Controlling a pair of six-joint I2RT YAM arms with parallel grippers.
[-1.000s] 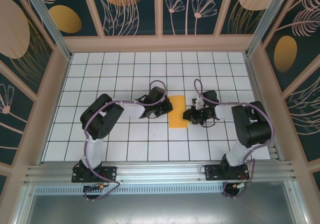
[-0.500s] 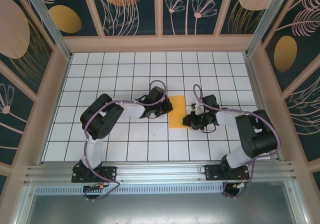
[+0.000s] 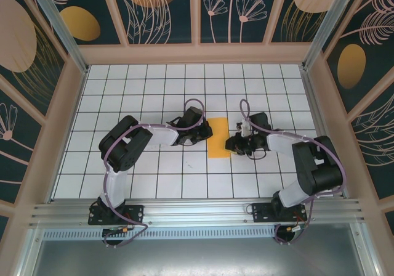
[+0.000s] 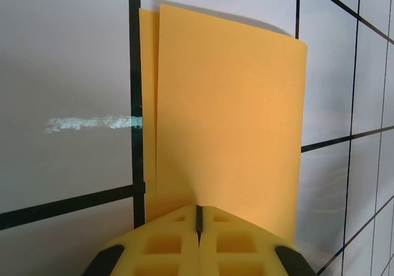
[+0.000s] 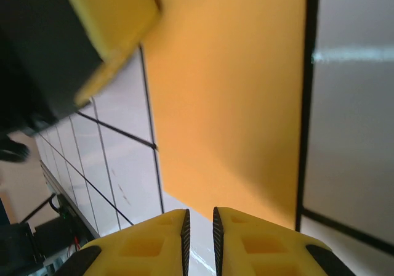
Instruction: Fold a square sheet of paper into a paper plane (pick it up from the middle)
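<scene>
The square sheet of paper (image 3: 218, 137) lies folded in half on the white grid floor, an orange-yellow rectangle with its two layers slightly offset (image 4: 228, 103). My left gripper (image 3: 203, 134) is at its left edge and shut on the paper (image 4: 198, 217), which puckers at the fingertips. My right gripper (image 3: 231, 144) sits low at the paper's right near corner (image 5: 228, 103). Its jaws (image 5: 199, 227) stand narrowly open, with bare floor showing between them. A left gripper finger (image 5: 111, 17) shows across the paper in the right wrist view.
The white tiled floor (image 3: 184, 177) is ringed by a low wooden frame and decorated wall panels (image 3: 80, 23). A metal rail (image 3: 197, 211) carrying both arm bases runs along the near edge. A faint scuff mark (image 4: 92, 123) lies left of the paper.
The right gripper shifted slightly toward the near side, then came back beside the paper's right edge, and its elbow swung outward. The left gripper and the paper have stayed put.
</scene>
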